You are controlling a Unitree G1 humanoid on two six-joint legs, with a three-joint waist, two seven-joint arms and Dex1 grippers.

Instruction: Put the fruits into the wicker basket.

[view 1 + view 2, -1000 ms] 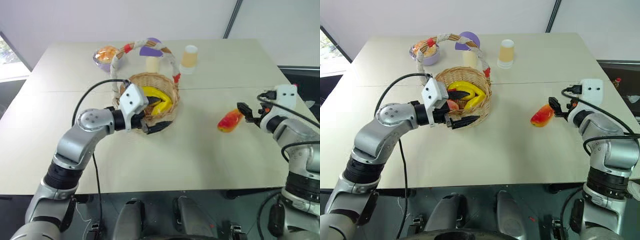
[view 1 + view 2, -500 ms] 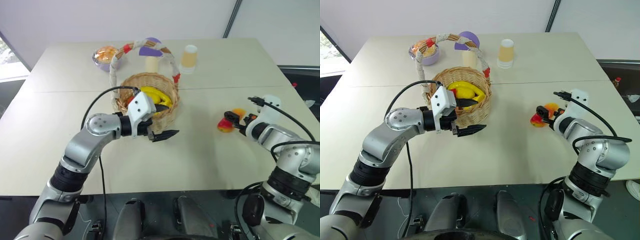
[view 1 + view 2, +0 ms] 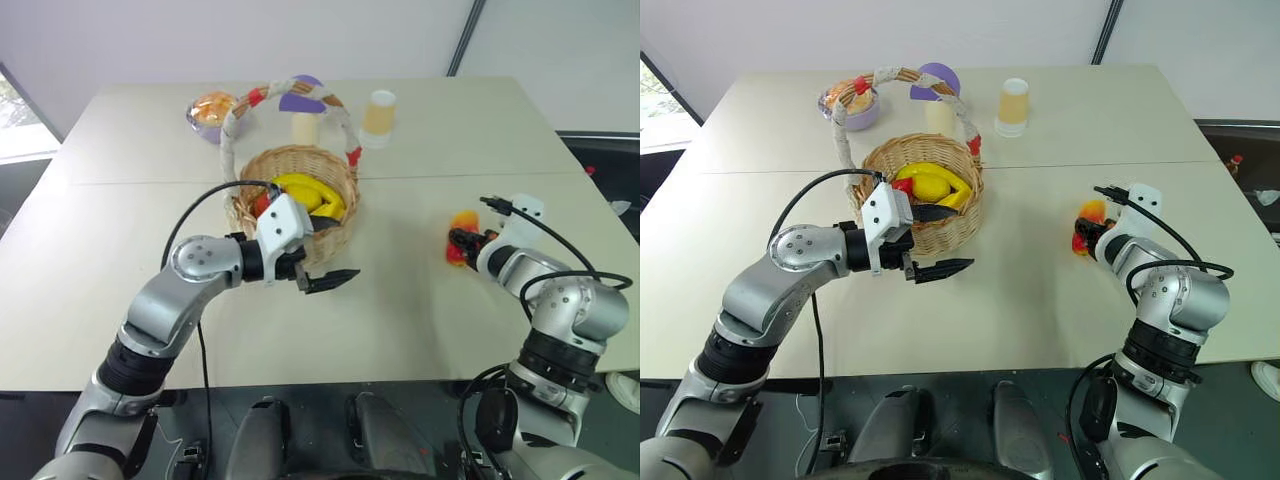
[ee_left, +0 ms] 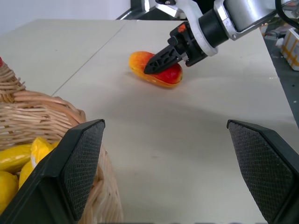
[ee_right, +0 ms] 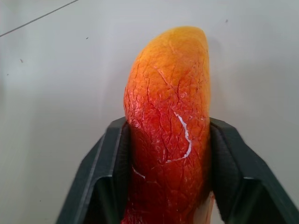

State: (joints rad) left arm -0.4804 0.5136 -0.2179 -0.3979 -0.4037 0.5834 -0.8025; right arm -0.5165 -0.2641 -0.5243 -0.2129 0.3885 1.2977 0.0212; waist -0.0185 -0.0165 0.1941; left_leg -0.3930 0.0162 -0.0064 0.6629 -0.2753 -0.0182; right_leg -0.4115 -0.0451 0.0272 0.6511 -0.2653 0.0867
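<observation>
Right gripper [image 5: 166, 177] is clamped on the mango-like fruit [image 5: 168, 121]; both pads sit flush against its flanks near the red end, with the orange-yellow end sticking out past the fingertips; the fruit's long axis runs along the fingers, not across them. It lies on the table [image 3: 420, 300] near the right edge, looks not lifted yet; judged from the left wrist view, where its underside meets the tabletop.

Wicker basket [image 3: 335, 225] stands around the table's middle, well apart from the fruit and off to the robot's left of it; the carry goes leftward across bare tabletop. Its arched handle [image 3: 340, 115] spans the rim, so the drop probably needs to come in beside the arch, not through it.

Left gripper [image 3: 325, 281] hangs with jaws spread wide and empty, just in front of the basket's near wall; right arm is the one on the fruit. Yellow pieces [image 3: 310, 192] already lie inside the basket, so room is tighter on that side.
</observation>
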